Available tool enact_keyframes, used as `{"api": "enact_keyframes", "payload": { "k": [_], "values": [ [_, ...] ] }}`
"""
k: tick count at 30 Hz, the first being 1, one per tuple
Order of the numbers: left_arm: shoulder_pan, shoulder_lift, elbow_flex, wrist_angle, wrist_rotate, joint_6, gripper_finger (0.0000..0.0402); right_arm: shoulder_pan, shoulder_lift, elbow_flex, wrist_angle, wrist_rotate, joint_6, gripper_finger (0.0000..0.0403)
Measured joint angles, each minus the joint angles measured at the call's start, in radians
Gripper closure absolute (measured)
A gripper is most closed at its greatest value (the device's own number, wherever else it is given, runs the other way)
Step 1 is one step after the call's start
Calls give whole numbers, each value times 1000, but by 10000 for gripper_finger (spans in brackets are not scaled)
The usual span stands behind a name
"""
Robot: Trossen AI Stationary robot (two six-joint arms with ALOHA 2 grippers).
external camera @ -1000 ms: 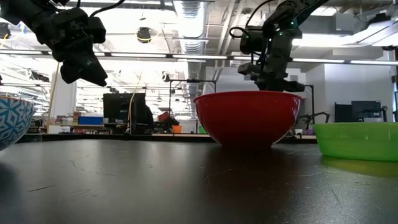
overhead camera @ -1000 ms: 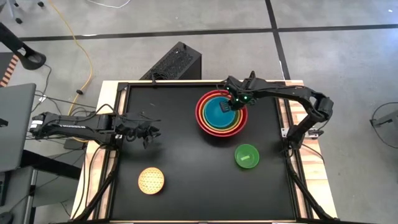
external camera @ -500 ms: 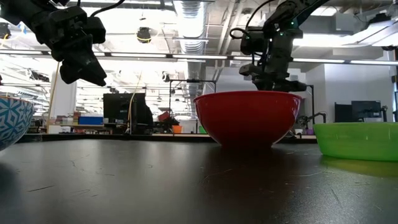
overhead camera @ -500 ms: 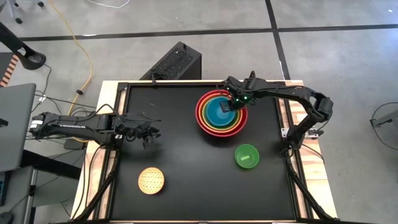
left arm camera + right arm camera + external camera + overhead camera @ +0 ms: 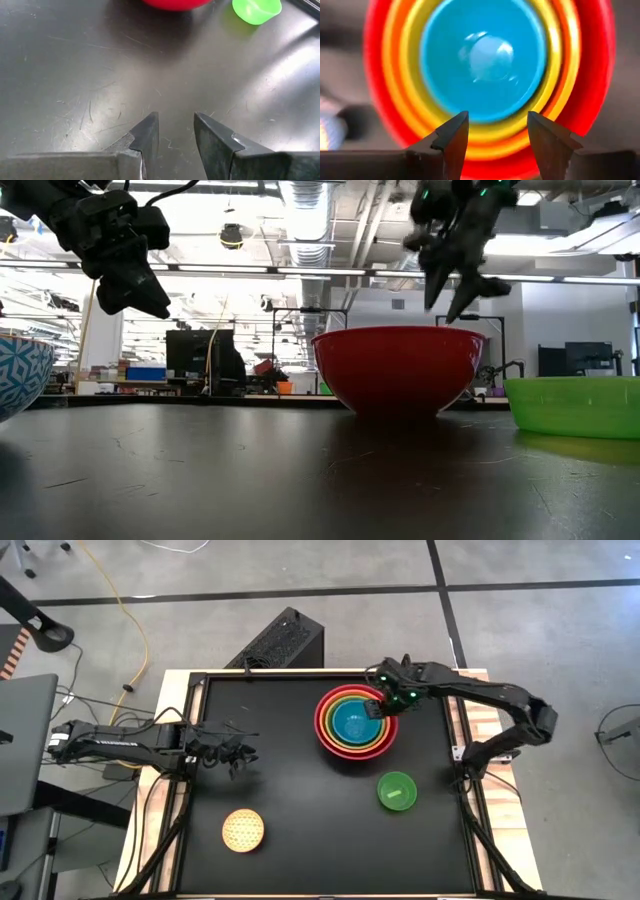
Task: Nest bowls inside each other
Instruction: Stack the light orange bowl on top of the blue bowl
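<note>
above the nested stack at the table's far side we see the right gripper [image 5: 374, 706] with fingers spread, holding nothing. under it the glossy teal blue plastic bowl [image 5: 352, 721] sits inside the yellow bowl [image 5: 407, 75], orange bowl [image 5: 387, 70] and big red bowl [image 5: 398, 368]. small bright green bowl [image 5: 396, 790] stands alone nearer the front; dotted yellow bowl [image 5: 243, 829] well apart, front left. left gripper [image 5: 236, 754] hovers over the bare black table [image 5: 290, 790] — fingers parted, empty.

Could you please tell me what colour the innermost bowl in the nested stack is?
Teal blue; the innermost bowl shows best in the right wrist view.
</note>
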Motion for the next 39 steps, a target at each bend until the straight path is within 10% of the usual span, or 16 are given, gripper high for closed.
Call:
{"api": "enact_keyframes", "payload": {
  "k": [14, 20, 31, 39],
  "values": [
    [0, 0, 0, 0, -1, 6, 289, 649, -192, 0, -50, 169, 366, 186],
    [0, 0, 0, -3, 164, 90, 289, 861, -118, 0, -50, 220, 436, 186],
    [-92, 0, 0, 25, 485, 116, 289, 941, 30, 0, -168, 218, 543, 186],
    [-305, 13, 0, -49, 400, 3, 289, 934, 58, 0, -155, 212, 510, 186]
  ]
}}
